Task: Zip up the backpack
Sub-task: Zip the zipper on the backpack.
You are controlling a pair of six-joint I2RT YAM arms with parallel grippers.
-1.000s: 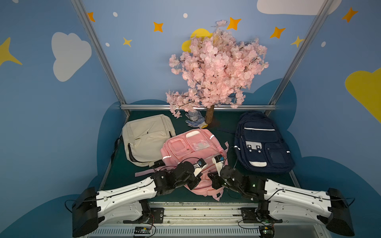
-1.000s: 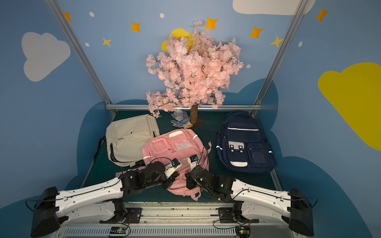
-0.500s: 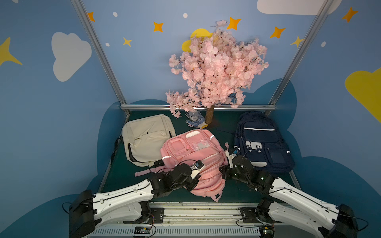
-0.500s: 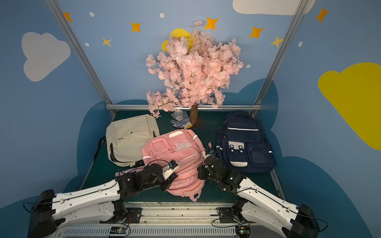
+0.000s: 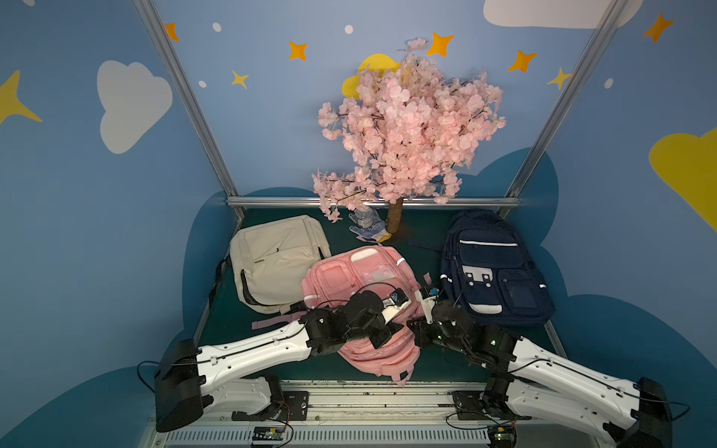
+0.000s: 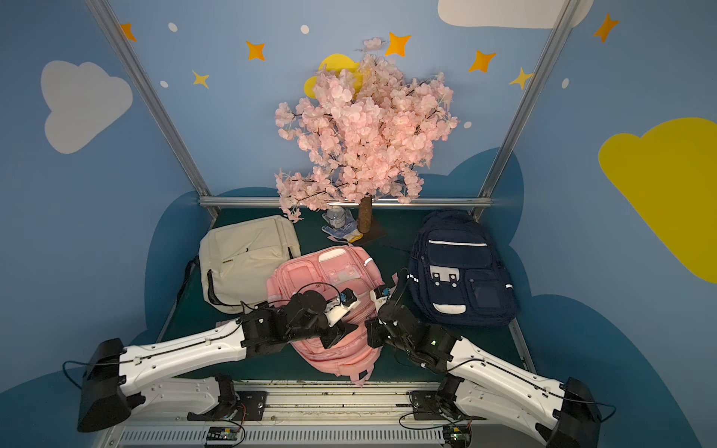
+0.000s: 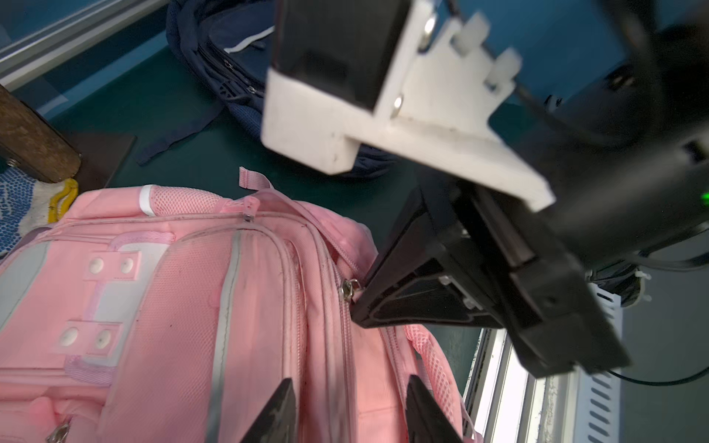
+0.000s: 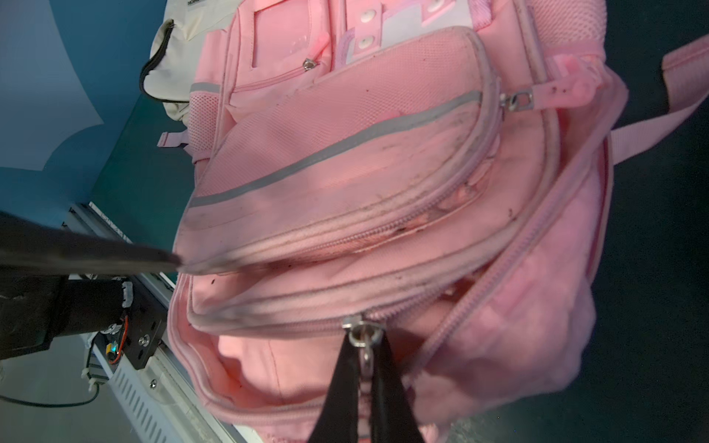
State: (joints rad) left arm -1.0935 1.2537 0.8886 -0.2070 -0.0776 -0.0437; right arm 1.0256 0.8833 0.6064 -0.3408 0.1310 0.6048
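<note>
The pink backpack (image 5: 361, 271) (image 6: 322, 267) lies in the middle of the green table, its lower end over the front edge. My right gripper (image 8: 362, 341) (image 5: 417, 332) is shut on the metal zipper pull (image 8: 364, 347) of the main zipper. Beyond the slider (image 7: 347, 287) the zipper tracks (image 8: 498, 264) gape apart. My left gripper (image 7: 350, 379) (image 5: 392, 333) is open, one finger on either side of the backpack's (image 7: 153, 307) side seams, holding nothing. The two grippers sit close together, as the right gripper (image 7: 356, 307) shows in the left wrist view.
A cream backpack (image 5: 279, 260) lies at the left and a navy backpack (image 5: 492, 279) at the right. A pink blossom tree (image 5: 407, 128) stands at the back, with a glove and a can (image 5: 364, 223) at its trunk. A metal rail (image 5: 349, 391) runs along the front.
My left gripper's jaws have opened and let go of the pink fabric. The right arm swung to the right and came back a little, still shut on the zipper pull.
</note>
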